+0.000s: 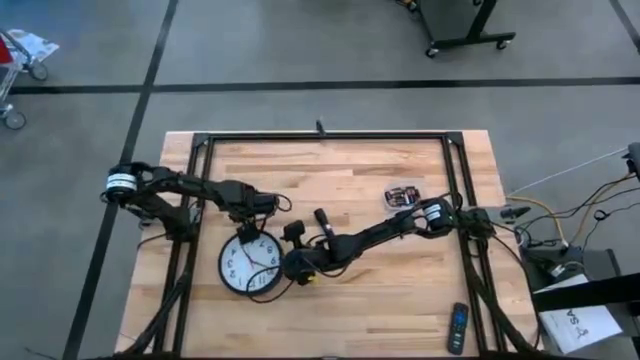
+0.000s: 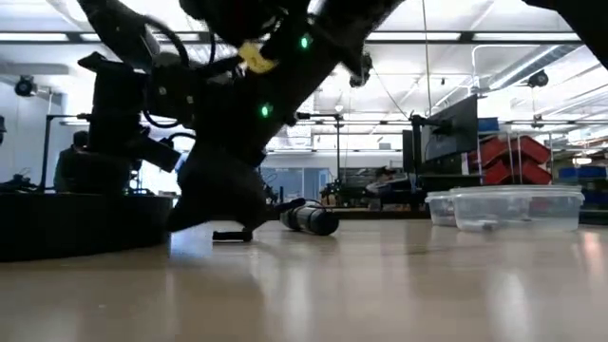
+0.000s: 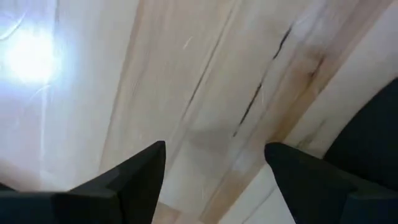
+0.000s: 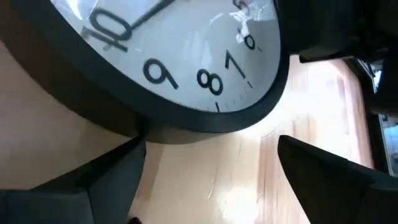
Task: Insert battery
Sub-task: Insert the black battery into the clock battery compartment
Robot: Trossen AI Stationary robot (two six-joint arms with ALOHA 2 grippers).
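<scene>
clock face-up near table's front-left | right gripper spread, empty, at its rim | left gripper spread, just behind | light rigid plastic, slick glass; grip by rim | battery not identifiable

Pale wood table, glossy clock

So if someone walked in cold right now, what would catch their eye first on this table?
Probably the round wall clock lying face up near the table's front left, with both arms converging on it. The right gripper sits open right at the clock's rim, by the 8 and 9, while the left gripper is open over bare wood just behind the clock. After that, the clear plastic container toward the right and the remote control at the front right edge.
</scene>
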